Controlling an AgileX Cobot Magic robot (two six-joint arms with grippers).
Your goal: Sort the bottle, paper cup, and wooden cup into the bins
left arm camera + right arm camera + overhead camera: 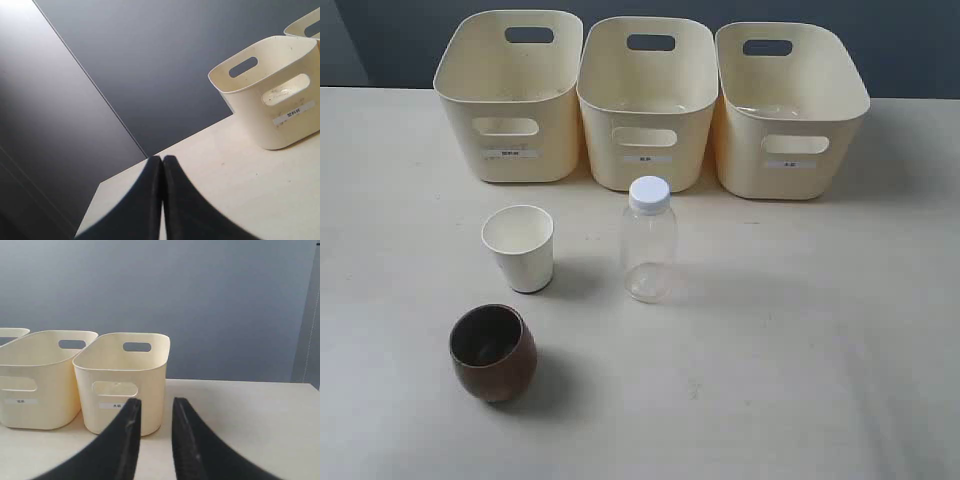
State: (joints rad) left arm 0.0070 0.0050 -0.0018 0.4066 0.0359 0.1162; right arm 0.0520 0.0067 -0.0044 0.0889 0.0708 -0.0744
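The clear bottle (pixel 648 240) with a white cap stands upright mid-table, in front of the middle bin (pixel 647 100). To its left stands the white paper cup (pixel 520 247), and nearer the front left sits the dark brown wooden cup (pixel 493 352). Three cream bins line the back: left bin (pixel 510 95), middle bin, right bin (pixel 788 108). Neither arm shows in the exterior view. My left gripper (pixel 162 159) is shut, empty, near a table corner with the left bin (pixel 267 90) ahead. My right gripper (pixel 156 402) is open, empty, facing the right bin (pixel 122 380).
The table (pixel 800 330) is pale cream with a dark wall behind the bins. Its far left corner edge shows in the left wrist view. Each bin carries a small front label (pixel 647 158).
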